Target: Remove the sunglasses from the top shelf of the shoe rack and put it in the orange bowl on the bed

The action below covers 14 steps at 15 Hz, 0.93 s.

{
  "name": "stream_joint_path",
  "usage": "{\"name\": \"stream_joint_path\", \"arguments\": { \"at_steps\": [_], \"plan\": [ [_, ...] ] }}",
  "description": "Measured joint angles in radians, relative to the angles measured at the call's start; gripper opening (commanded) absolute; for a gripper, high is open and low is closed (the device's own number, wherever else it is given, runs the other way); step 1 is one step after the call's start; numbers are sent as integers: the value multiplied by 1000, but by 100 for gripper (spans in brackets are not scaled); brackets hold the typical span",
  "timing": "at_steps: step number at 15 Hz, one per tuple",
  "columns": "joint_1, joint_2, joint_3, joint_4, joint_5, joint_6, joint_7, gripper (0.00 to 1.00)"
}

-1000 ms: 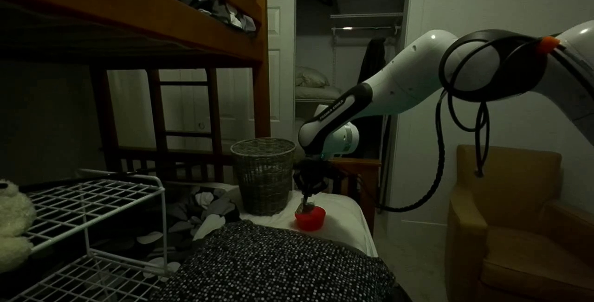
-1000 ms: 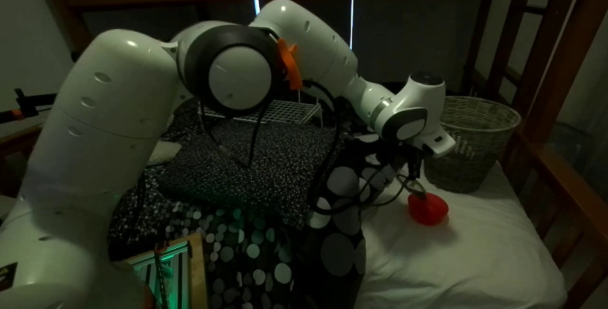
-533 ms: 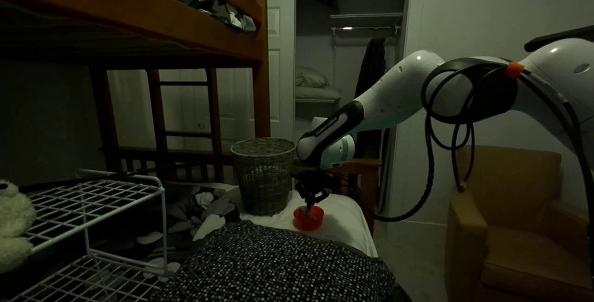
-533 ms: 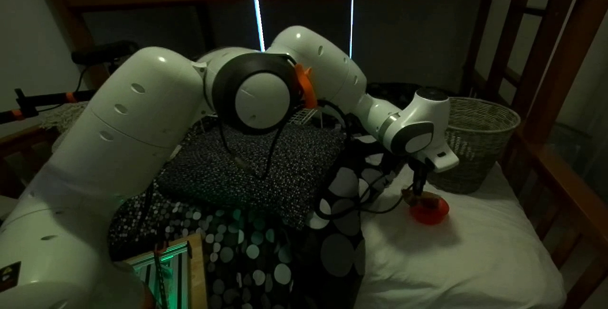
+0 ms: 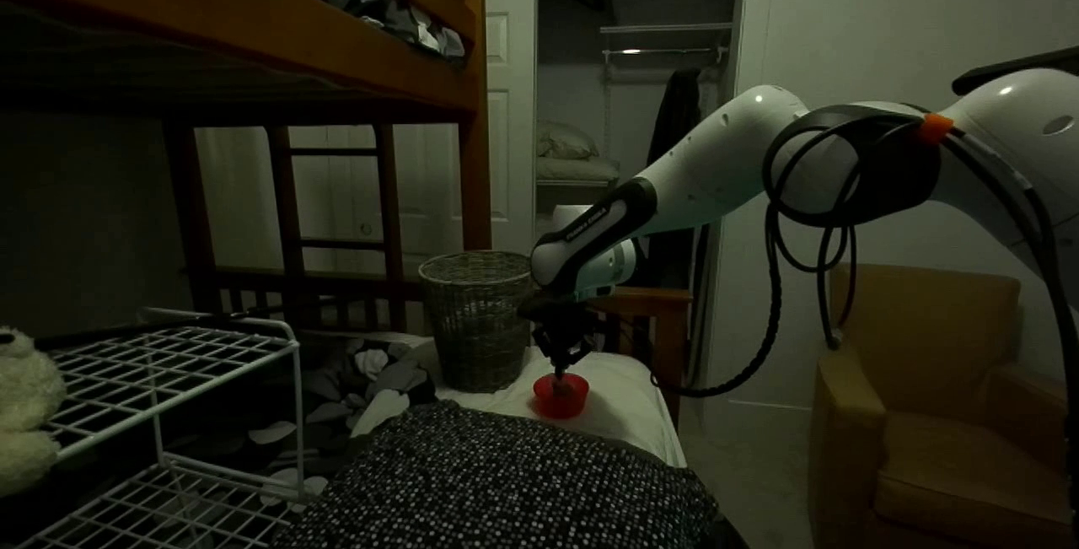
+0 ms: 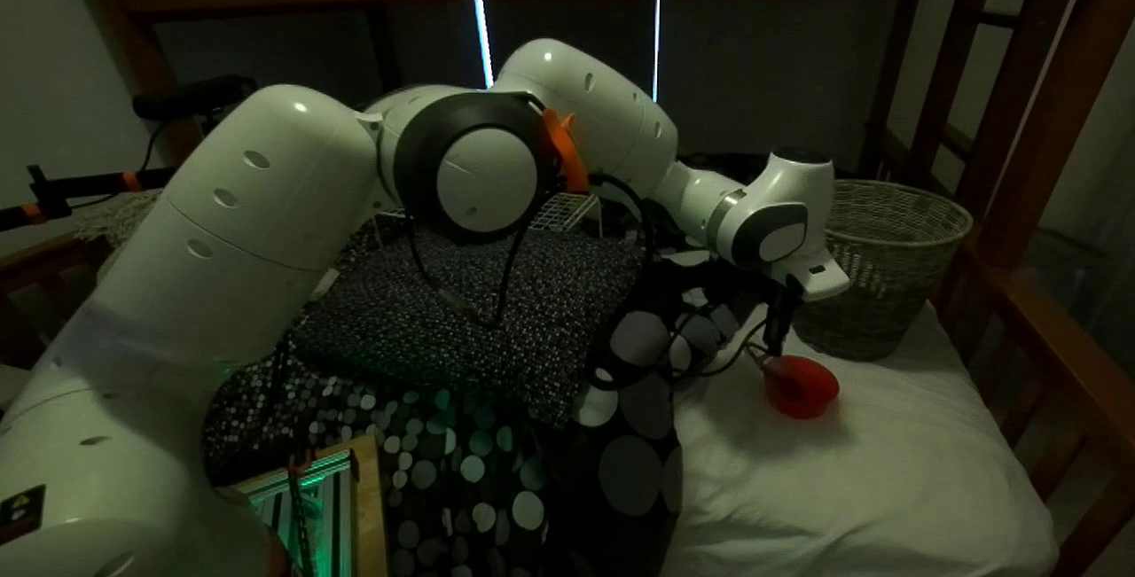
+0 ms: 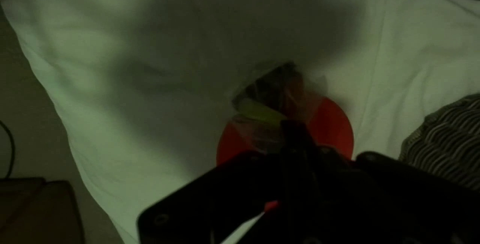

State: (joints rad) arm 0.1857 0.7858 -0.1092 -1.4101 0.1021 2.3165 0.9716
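White-covered bed (image 6: 887, 488) beneath round red bowl (image 6: 805, 401), woven grey basket (image 5: 477, 330) near it, your black gripper (image 5: 559, 374) pinching dark sunglasses (image 7: 269, 89) over it

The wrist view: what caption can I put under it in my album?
In dim light, the dark robot hand holds the sunglasses partly over the orange bowl on white bedding.

In an exterior view, just right of the middle of the frame, you can read the brand name FRANKA EMIKA (image 5: 587, 225) in small pale capitals, slanting up to the right along the dark cover (image 5: 642, 196) of the robot arm (image 5: 712, 153). At the lower left edge of an exterior view, you have a dark, yellow-marked label (image 6: 22, 511) on the lower part of the same arm, its print too small for you to read.
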Motion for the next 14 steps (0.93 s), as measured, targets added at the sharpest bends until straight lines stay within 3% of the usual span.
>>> {"name": "stream_joint_path", "arguments": {
  "at_steps": [5, 9, 14],
  "plan": [
    [3, -2, -7, 3, -18, -46, 64, 71],
    [12, -40, -3, -3, -56, -8, 52, 99],
    [67, -242, 72, -149, -93, 27, -106, 100]
  ]
}}
